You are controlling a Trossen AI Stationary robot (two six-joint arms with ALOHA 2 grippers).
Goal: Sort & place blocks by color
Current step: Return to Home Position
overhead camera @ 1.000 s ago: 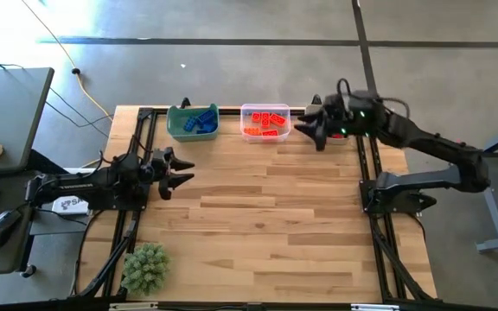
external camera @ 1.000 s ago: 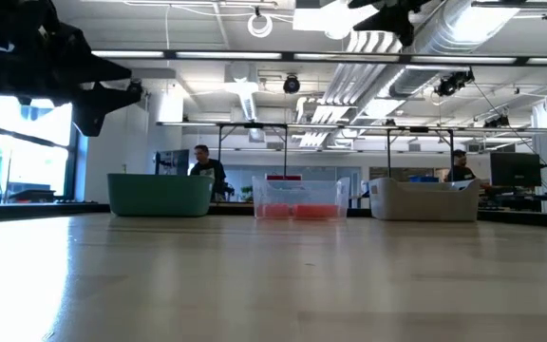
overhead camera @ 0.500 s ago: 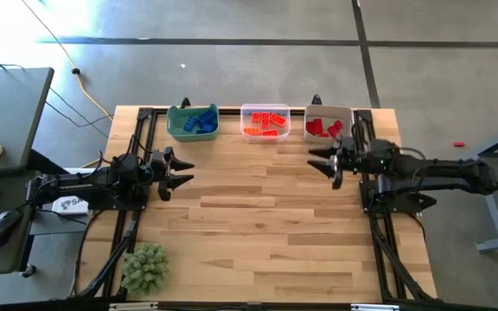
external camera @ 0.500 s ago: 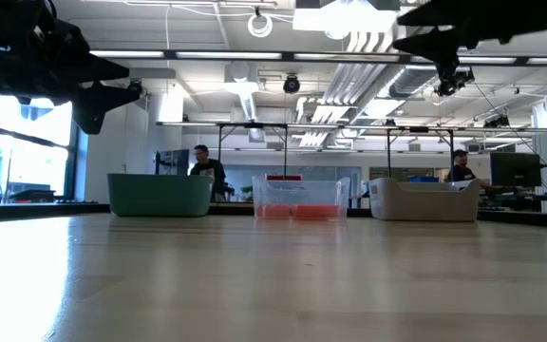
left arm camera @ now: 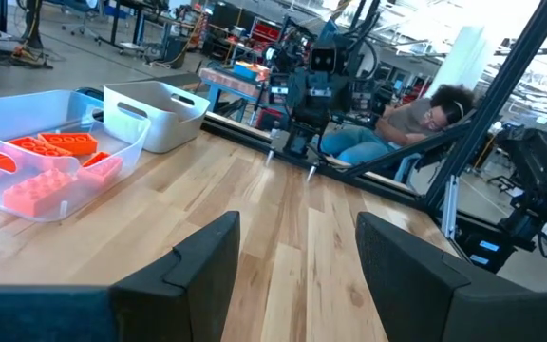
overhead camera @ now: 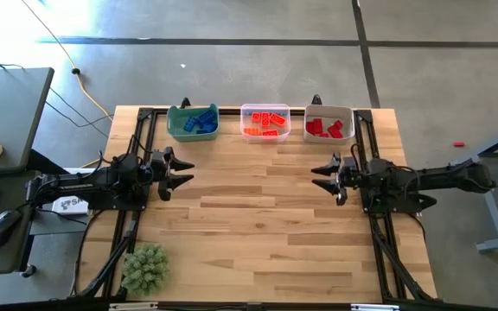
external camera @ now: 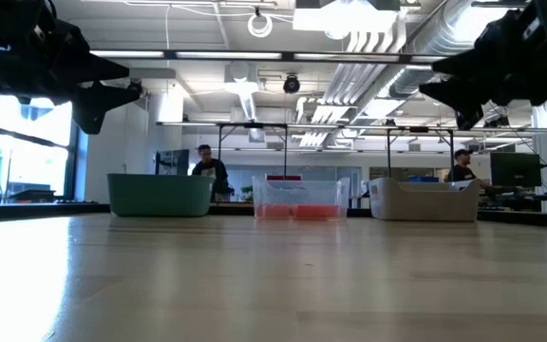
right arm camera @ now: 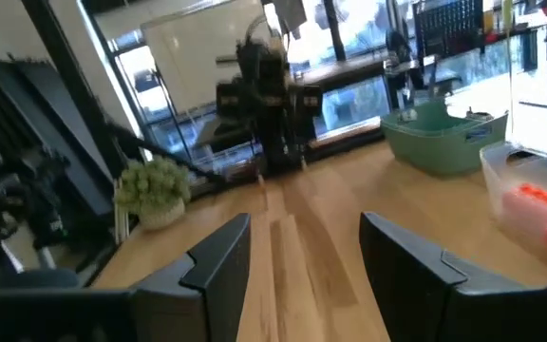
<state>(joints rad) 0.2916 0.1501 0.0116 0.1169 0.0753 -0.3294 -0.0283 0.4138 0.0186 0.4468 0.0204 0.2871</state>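
The blocks lie sorted in three bins along the table's far edge: blue blocks (overhead camera: 201,120) in the green bin (overhead camera: 176,126), orange blocks (overhead camera: 264,123) in the clear bin (overhead camera: 266,138), red blocks (overhead camera: 324,128) in the white bin (overhead camera: 328,111). My left gripper (overhead camera: 182,173) is open and empty above the table's left side. My right gripper (overhead camera: 324,175) is open and empty above the table's right side, nearer than the white bin. The orange blocks also show in the left wrist view (left arm camera: 50,171).
A fuzzy green clump (overhead camera: 145,266) sits at the table's near left corner. Black frame rails (overhead camera: 138,147) run along both sides of the wooden table. People sit in the room beyond the table's far edge (external camera: 204,166).
My right gripper has drawn back from over the white bin toward the table's near edge and come down lower, ending above the table's right side, open and empty. The red blocks in the white bin have come into view. My left arm has kept still.
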